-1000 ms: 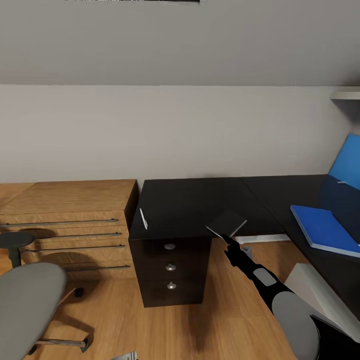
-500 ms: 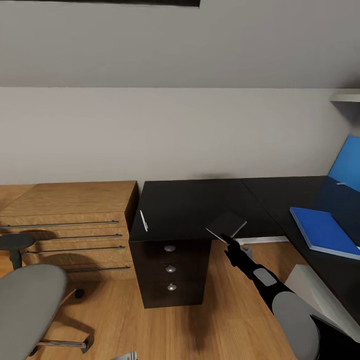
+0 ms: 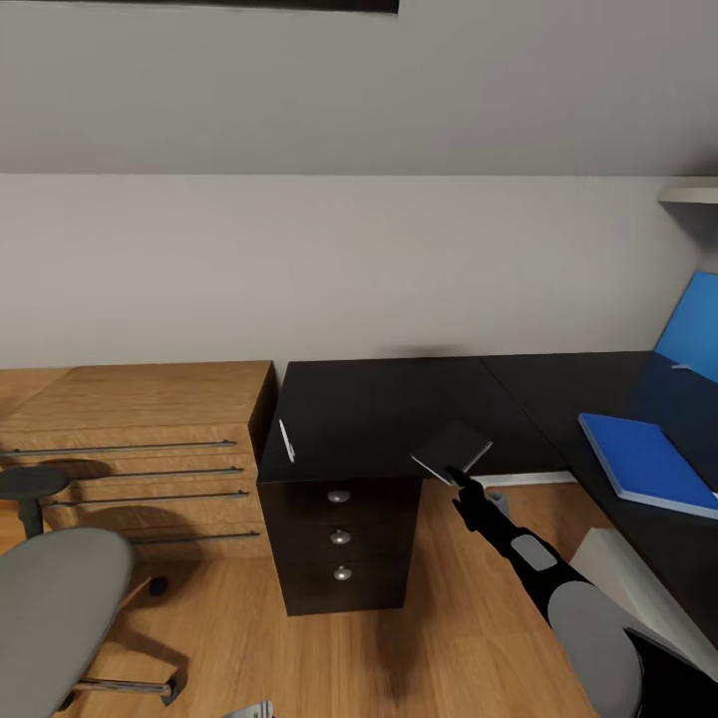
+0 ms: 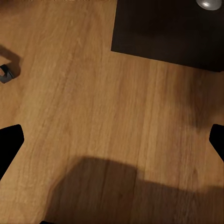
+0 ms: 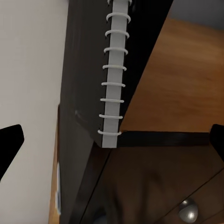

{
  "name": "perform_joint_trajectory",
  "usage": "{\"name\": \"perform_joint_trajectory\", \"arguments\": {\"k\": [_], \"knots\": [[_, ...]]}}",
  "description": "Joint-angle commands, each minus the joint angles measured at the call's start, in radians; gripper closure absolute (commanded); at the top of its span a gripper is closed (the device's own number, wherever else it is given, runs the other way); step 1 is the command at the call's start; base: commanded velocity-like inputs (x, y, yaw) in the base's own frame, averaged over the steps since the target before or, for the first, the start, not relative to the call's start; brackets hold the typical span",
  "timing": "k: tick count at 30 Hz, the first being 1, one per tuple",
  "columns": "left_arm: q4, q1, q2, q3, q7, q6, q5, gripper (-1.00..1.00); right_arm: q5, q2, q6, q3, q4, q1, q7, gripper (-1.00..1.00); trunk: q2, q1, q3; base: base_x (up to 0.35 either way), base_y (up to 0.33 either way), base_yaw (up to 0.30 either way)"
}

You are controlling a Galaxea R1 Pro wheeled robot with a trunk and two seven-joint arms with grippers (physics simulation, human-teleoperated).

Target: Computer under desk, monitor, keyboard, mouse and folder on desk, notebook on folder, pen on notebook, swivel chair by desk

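1. Right pincer [image 3: 457, 477] reaches out over the front edge of the black L-shaped surface [image 3: 379, 409], at the spot where the spiral notebook [image 3: 454, 446] lies. Notebook is dark-covered and flat, one corner overhanging the edge. In the right wrist view its white wire binding [image 5: 112, 79] runs along one side, rings evenly spaced.
2. Pincer state: the finger tips at the sides of the right wrist view stand well apart, so it reads as wide, not closed on the notebook. In the head view the tip looks to touch the notebook's near corner; actual contact cannot be confirmed.
3. Left pincer: its wrist view faces the wood floor [image 4: 93, 93] and the drawer pedestal's base [image 4: 168, 32]; fingers spread wide, nothing between them.
4. Blue folder [image 3: 648, 461] already lies on the right wing of the surface, beside the blue monitor [image 3: 693, 329]. Pen [image 3: 286, 438], thin and white, lies near the left front edge of the surface, well apart from the notebook.
5. Grey swivel chair [image 3: 55, 608] stands on the floor to the left, apart from the surface.
6. Risks, as judged:
   - The notebook is thin and lies flat, so the fingers may close over the cover alone, or slide off.
   - A nudge at the overhanging corner could tip it to the floor.
   - A grip on the wire rings could twist, leaving it hanging crooked during the carry to the folder.
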Motion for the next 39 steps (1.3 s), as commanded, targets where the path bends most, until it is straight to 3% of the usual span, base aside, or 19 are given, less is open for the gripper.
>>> {"name": "perform_joint_trajectory", "arguments": {"k": [1,3,10,39], "knots": [[-0.001,-0.001,0.001,-0.005,0.006,-0.006,0.011,-1.00,-0.007,0.000,0.009,-0.005,0.000,0.000,0.001,-1.00,0.000,0.000,-0.001,0.024,0.000,0.000],[-0.001,-0.001,0.001,-0.005,0.006,-0.006,0.011,-1.00,-0.009,-0.006,0.009,-0.029,0.001,0.000,-0.013,-1.00,0.000,0.000,-0.001,0.007,0.000,0.000],[-0.001,-0.001,0.001,-0.005,0.006,-0.006,0.011,-1.00,-0.009,-0.009,0.009,-0.050,0.001,-0.001,-0.032,-1.00,0.000,0.000,-0.001,0.002,0.000,0.000],[-0.001,-0.001,0.001,-0.005,0.005,-0.007,0.011,-1.00,-0.009,-0.008,0.009,-0.052,0.000,0.000,-0.035,-1.00,0.000,0.000,-0.001,0.013,0.014,0.000]]}}
